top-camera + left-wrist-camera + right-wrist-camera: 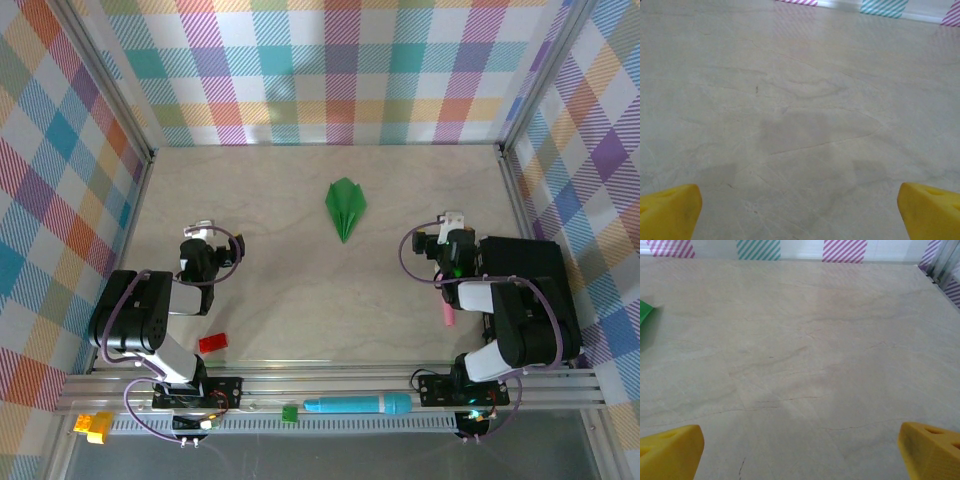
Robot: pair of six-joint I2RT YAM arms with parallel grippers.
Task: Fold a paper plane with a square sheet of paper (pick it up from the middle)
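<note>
Both claws stand spread wide and pinch nothing; the left claw [203, 230] hovers over bare tabletop [280, 300] on the left side, its yellow fingertips [670, 210] far apart at the lower corners of its wrist view; the right claw [452, 222] hovers on the right side, its own yellow fingertips [671, 450] equally parted.

Between them, toward the far half of the table, lies the paper plane [345, 207]: a bright-green dart, flat on the surface and touched by neither claw; its long axis runs roughly far to near, the sharp tip toward the arms and the broader tail toward the back wall.

From the right claw the plane lies to the left and a little farther back, and a green corner [645, 312] of it shows at the left edge of the right wrist view; from the left claw it lies to the right and farther back; the right arm looks somewhat the nearer, so I judge any next reach falls to it.

The folding looks finished.

No brand, label or legible writing shows anywhere.
</note>
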